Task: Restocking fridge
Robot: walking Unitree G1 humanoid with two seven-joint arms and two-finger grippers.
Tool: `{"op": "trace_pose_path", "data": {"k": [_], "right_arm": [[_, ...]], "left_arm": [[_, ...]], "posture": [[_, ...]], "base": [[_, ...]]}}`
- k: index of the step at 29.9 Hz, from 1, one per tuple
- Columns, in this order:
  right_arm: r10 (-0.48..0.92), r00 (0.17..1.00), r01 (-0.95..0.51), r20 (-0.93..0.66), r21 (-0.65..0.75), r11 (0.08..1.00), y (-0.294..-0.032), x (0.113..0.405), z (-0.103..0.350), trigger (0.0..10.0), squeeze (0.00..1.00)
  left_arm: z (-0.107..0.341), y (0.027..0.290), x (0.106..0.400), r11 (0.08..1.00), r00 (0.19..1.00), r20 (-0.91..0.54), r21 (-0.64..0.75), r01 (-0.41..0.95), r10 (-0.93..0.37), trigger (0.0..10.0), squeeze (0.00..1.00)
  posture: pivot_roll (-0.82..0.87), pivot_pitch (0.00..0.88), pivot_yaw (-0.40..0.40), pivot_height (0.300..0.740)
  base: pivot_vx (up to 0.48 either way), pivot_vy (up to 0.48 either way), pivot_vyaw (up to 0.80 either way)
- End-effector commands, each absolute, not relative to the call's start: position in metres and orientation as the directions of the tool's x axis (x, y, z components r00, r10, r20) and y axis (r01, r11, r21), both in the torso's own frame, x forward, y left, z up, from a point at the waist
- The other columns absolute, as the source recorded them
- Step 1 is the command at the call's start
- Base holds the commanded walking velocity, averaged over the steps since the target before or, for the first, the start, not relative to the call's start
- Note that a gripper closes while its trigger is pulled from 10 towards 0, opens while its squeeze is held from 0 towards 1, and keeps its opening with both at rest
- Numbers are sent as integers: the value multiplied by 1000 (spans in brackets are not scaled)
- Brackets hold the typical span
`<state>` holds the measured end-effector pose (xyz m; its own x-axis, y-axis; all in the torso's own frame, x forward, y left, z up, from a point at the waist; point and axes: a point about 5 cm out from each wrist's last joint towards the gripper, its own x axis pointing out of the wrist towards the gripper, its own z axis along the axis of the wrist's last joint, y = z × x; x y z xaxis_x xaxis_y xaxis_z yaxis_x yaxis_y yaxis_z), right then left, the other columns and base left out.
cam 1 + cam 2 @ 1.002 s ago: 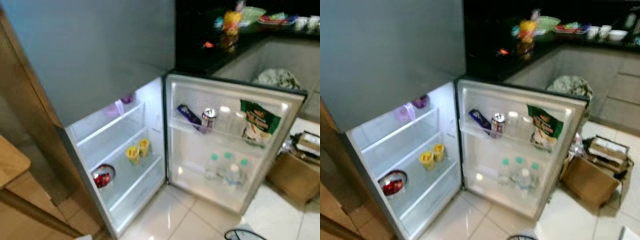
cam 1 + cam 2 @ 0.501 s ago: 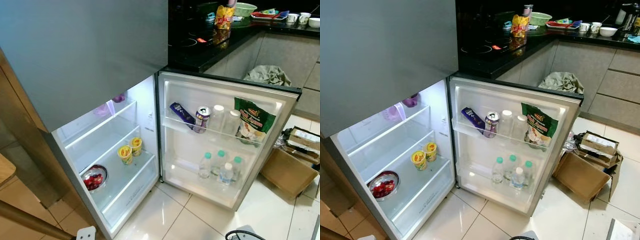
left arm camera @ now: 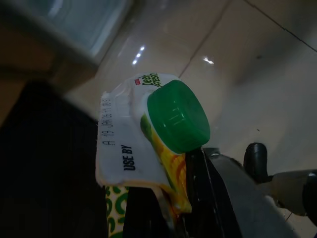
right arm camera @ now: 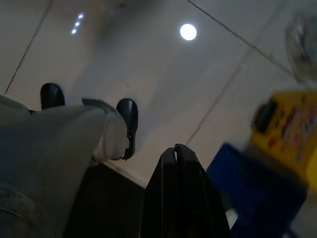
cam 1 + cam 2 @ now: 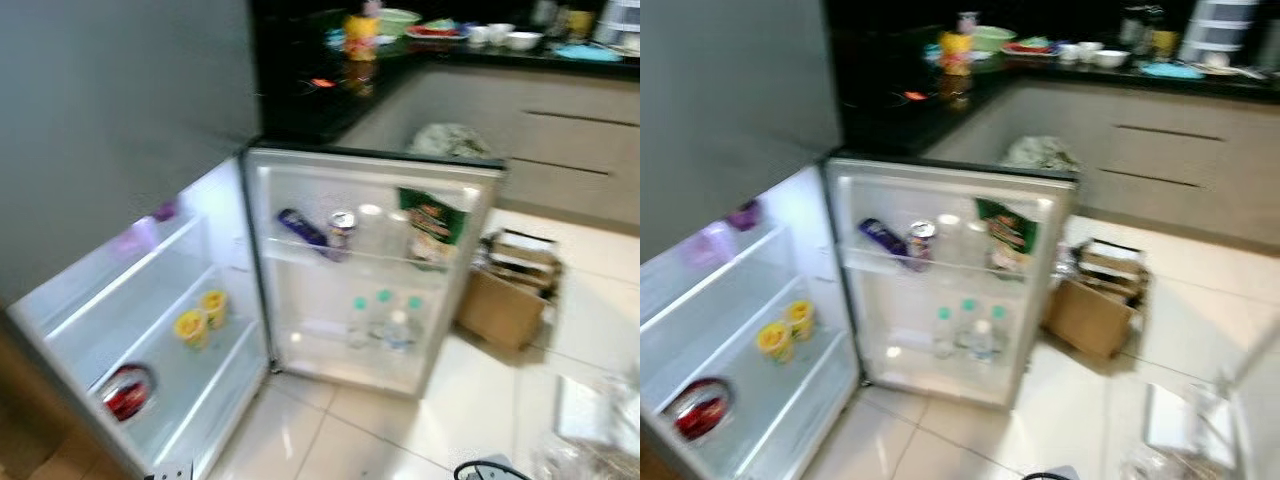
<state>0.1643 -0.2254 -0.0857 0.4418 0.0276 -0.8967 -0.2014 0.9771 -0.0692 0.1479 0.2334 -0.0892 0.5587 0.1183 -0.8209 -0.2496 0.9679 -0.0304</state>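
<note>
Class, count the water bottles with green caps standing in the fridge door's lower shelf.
3 green-capped bottles stand in a row at the back of the door's lower shelf. A fourth bottle in front has a pale cap; blur could hide more.

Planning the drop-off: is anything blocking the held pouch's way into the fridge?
Nothing visible does. The left gripper holds the green-capped pouch; the grey fridge's door stands open, with bare space on its white shelves.

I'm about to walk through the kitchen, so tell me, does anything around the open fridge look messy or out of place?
Yes. A torn-open cardboard box sits on the floor tiles right beside the open fridge door, flaps splayed. On the door's upper shelf, a dark packet lies tilted against a can. No spill shows.
</note>
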Motion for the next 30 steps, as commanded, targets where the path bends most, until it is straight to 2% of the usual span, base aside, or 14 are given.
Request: {"op": "trace_pose_path", "data": {"k": [1, 3, 26, 30], "right_arm": [[15, 443, -175, -896, -70, 982, -226, 163, -86, 10000, 0], [12, 446, -167, -895, -70, 983, -226, 163, -86, 10000, 0], [6, 449, -180, -893, -83, 980, -226, 164, -86, 10000, 0], [4, 451, -176, -892, -84, 981, -226, 164, -86, 10000, 0]], "left_arm": [[-91, 229, 146, 971, 550, -829, -39, -235, 100, 10000, 0], [-91, 229, 146, 971, 550, -829, -40, -235, 99, 10000, 0], [-91, 227, 147, 977, 554, -829, -41, -209, 83, 10000, 0], [-91, 226, 147, 978, 554, -829, -42, -206, 81, 10000, 0]], "posture": [[-85, 0, 12, 740], [-85, 0, 12, 740], [-82, 0, 13, 740], [-82, 0, 13, 740]], "base": [[0, 0, -644], [0, 0, -644], [0, 0, 0], [244, 0, 0]]}}
